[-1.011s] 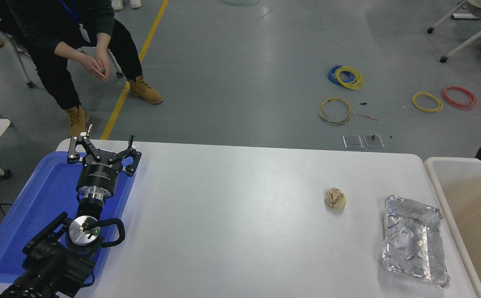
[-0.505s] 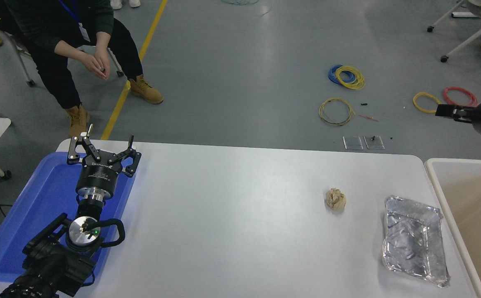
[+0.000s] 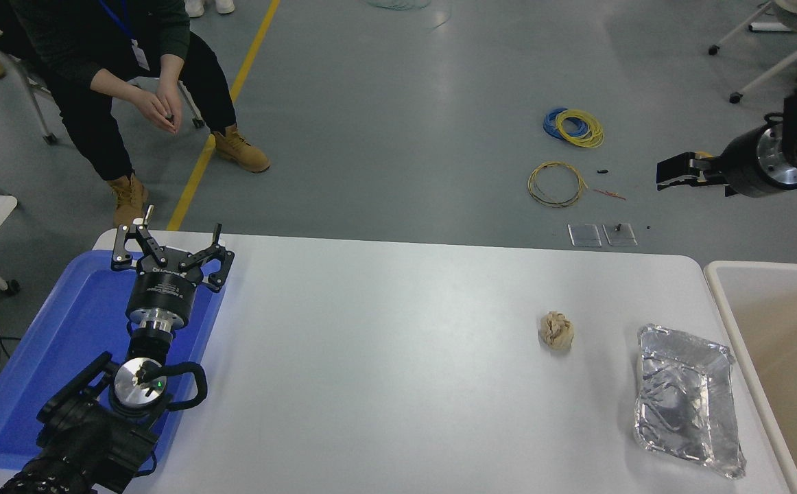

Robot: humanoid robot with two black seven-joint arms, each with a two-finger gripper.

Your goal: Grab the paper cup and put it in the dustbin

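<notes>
- Right pincer [image 3: 666, 175] high past the table's [image 3: 385, 357] far edge, empty, open or closed impossible to tell.
- Left pincer [image 3: 171, 237] spread open over blue tray [image 3: 62, 343] (parked).
- Dustbin [image 3: 721, 288] against table's right edge.

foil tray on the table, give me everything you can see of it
The foil tray is a crumpled, shiny silver container, roughly rectangular, with a bent rolled rim and a dented, wrinkled floor. It looks like thin aluminium. It lies open side up, looks empty, and sits skewed on the white table near its right edge, beside the dustbin but apart from it. The brown paper ball lies to its left, not touching. Nothing grips it; the right tool is far above the table's back edge.
</notes>
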